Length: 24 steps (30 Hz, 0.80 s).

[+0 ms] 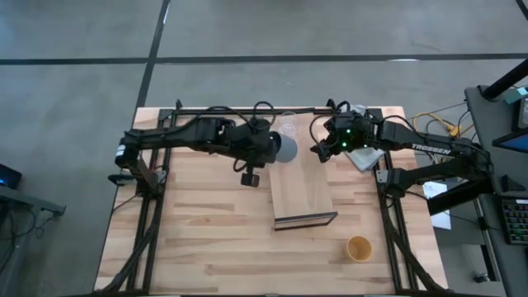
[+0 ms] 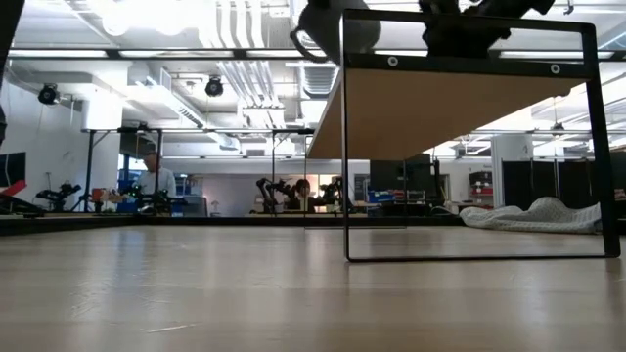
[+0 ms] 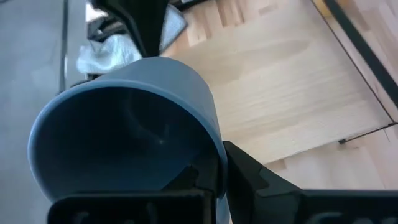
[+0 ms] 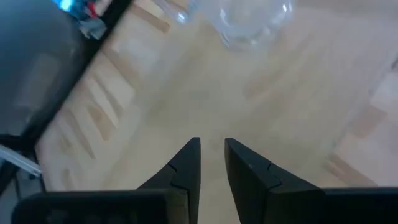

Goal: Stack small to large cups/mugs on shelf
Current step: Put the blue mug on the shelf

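The left gripper (image 1: 279,148) hangs over the far left edge of the shelf (image 1: 301,186), its fingers (image 3: 249,171) clenched on the rim of the mug (image 1: 285,148). In the left wrist view the mug (image 3: 124,134) is tipped on its side, its open mouth facing the camera, with one finger inside the wall and one outside. Bare shelf board (image 3: 292,87) shows beyond it.

The glass (image 1: 288,126) stands at the far end of the shelf, just beyond the mug and close beside it. In the right wrist view the glass (image 4: 252,22) sits on the board ahead of the right gripper (image 4: 211,158).

The right gripper (image 1: 320,152) hovers over the far right edge of the shelf, opposite the mug. Its fingers (image 4: 186,163) are drawn nearly together with only a narrow gap between them, grasping nothing.

The yellow cup (image 1: 359,247) stands upright on the surface (image 1: 206,239) near the front right corner, well apart from the shelf and both arms.

A white cloth (image 1: 365,158) lies on the surface under the right arm, beside the shelf's right edge.

From the low view the shelf (image 2: 440,108) shows as a raised board on a thin dark frame, with the mug (image 2: 337,24) and the grippers above it at the top edge.
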### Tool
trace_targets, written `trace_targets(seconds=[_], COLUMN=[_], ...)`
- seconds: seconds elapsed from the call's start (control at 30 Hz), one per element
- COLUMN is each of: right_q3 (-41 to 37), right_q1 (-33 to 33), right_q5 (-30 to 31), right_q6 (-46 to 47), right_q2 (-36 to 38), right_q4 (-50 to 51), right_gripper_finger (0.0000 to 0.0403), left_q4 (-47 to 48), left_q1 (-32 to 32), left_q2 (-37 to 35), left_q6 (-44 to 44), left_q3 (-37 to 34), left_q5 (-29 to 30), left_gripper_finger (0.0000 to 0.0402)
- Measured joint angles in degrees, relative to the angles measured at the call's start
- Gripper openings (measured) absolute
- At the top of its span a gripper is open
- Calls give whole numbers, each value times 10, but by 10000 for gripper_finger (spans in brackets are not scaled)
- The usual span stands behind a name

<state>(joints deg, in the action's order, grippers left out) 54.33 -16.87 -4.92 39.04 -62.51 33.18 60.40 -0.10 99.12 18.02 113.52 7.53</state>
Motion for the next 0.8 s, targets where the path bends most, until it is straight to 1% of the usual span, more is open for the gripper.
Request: trace_targets(seconds=[0.23, 0.47, 0.57, 0.8], right_q3=[15, 17, 17, 17], right_q1=[1, 1, 1, 15], right_q5=[1, 2, 2, 0], right_q6=[-1, -1, -1, -1], right_q2=[31, 63, 66, 57], right_q4=[-1, -1, -3, -2], right_gripper_finger=[52, 12, 9, 9], left_q4=[-15, -17, -21, -24], left_q1=[0, 9, 15, 17], left_q2=[55, 86, 100, 115], left_q6=[-22, -80, -102, -105], left_q3=[23, 62, 68, 60], left_q5=[0, -5, -18, -25], left_gripper_finger=[0, 0, 0, 0])
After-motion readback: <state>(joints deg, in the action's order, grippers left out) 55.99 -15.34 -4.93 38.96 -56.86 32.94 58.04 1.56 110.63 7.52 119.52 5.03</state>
